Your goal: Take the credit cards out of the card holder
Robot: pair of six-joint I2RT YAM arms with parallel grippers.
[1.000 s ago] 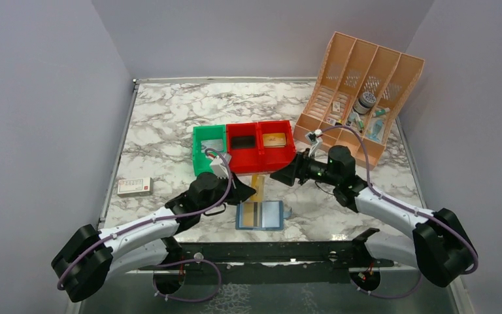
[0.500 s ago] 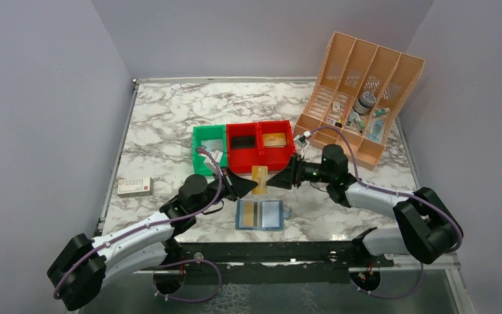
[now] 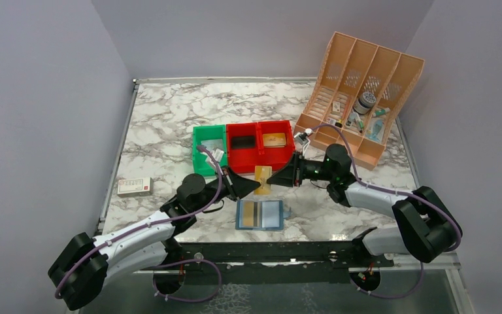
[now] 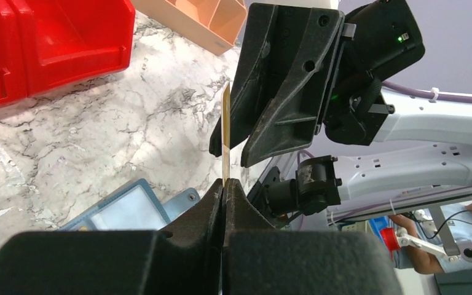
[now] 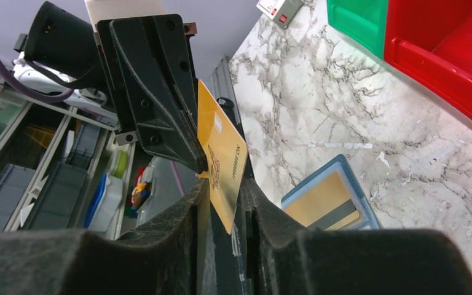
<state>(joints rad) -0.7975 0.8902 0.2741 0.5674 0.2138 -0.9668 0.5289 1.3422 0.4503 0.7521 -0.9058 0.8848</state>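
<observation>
Left tool [image 4: 223, 183] pinches a tan-gold credit card [image 4: 226, 123] upright above the table [image 3: 170, 118], just past the open card holder [image 3: 273, 213], so the right tool [image 5: 222, 185], jaws closing, straddles it for a likely handover.

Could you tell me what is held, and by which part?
Left gripper pinches the thin tan-gold plastic card by one edge; right gripper straddles the opposite edge.

Colours over a white, grey-veined marble table [image 3: 170, 111]
Gold card [image 3: 262, 178], blue wallet [image 3: 271, 214], red bins [image 3: 243, 160], green bin [image 3: 197, 154], peach rack [image 3: 343, 62].
</observation>
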